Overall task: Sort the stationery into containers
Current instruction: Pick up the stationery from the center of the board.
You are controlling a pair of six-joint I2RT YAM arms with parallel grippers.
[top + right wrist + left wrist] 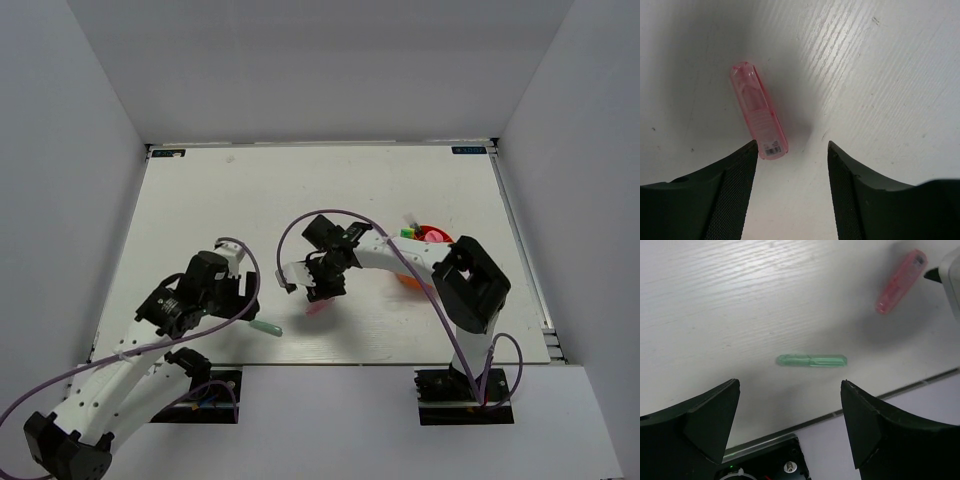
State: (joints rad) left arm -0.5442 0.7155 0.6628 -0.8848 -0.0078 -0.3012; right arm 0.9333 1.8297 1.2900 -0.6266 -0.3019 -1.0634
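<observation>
You get top view from high above near table [300, 190] edge, facing down and forward, far, whole surface in frame. Left wrist view: close, tilted down at teal stick [811, 360]; pink stick [901, 288] in corner. Right wrist view: closer, seemingly near-vertical, on same pink stick. All three share it.

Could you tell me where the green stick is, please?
In the top view the green stick lies by the table's near edge, left of centre, just ahead of the left claw, pink stick to its right.
</observation>
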